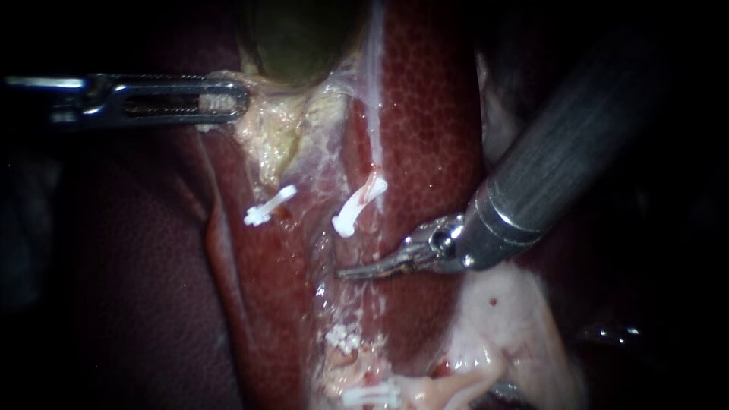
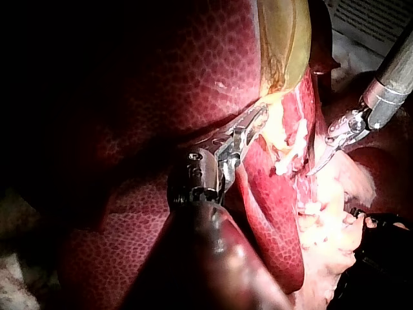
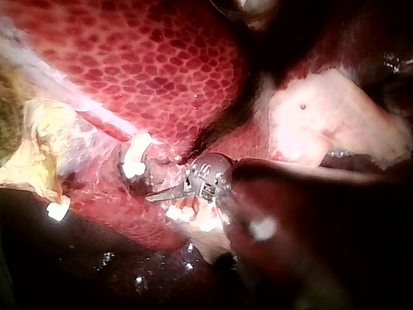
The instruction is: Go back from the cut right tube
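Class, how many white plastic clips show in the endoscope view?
4 white plastic clips: one left of centre, one at centre, one low below the right instrument's tip, one at the bottom edge. Others may be hidden.

A surgical practice bench: a bare liver (image 2: 193,58) and gallbladder (image 2: 284,39) lie on white padding (image 2: 13,284), a printed sheet (image 2: 371,19) beyond the right instrument (image 2: 321,163).

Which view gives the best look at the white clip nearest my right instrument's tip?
Endoscope view: the clip shows whole, just above the right instrument. The right wrist view shows it ahead of that instrument, but foreshortened. In the left wrist view I cannot pick it out.
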Motion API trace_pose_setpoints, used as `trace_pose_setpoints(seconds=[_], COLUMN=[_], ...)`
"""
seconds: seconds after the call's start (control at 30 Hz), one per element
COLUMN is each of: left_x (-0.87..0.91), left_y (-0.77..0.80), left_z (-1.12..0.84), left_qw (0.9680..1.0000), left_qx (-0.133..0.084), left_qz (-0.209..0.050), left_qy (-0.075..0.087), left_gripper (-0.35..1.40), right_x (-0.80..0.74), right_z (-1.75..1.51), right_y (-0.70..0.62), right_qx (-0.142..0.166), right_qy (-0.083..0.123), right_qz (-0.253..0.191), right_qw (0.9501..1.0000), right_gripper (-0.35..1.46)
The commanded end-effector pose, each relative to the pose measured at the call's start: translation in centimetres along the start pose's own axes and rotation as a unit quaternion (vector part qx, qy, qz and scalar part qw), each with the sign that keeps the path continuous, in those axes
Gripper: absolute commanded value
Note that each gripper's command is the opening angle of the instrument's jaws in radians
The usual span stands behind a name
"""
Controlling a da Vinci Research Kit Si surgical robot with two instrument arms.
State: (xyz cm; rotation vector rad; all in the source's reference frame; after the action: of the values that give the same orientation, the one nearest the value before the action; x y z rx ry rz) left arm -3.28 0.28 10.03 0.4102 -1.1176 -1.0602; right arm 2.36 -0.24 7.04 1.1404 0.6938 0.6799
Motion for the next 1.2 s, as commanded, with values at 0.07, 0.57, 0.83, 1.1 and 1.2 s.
trace_pose_setpoints(seconds=[0.07,0.57,0.83,1.1,1.2], left_x=[0.00,0.01,0.01,0.02,0.02], left_y=[0.00,0.00,0.00,0.00,0.00], left_z=[0.00,0.00,0.01,0.01,0.01], left_qw=[1.0000,1.0000,1.0000,1.0000,1.0000], left_qx=[0.000,0.000,0.000,-0.001,-0.001], left_qz=[0.000,0.000,0.000,0.000,0.000], left_qy=[0.000,0.000,0.000,0.000,0.000], left_gripper=[-0.35,-0.35,-0.35,-0.35,-0.35], right_x=[0.00,0.00,0.00,-0.05,-0.14], right_z=[0.00,0.02,0.03,-0.02,-0.11], right_y=[-0.01,-0.01,-0.02,-0.03,-0.05], right_qx=[0.000,0.034,0.034,0.032,0.017], right_qy=[0.000,0.033,0.069,0.069,0.079], right_qz=[0.003,0.003,0.006,-0.027,-0.098], right_qw=[1.0000,0.9989,0.9970,0.9968,0.9919], right_gripper=[-0.35,0.93,1.36,1.41,1.43])
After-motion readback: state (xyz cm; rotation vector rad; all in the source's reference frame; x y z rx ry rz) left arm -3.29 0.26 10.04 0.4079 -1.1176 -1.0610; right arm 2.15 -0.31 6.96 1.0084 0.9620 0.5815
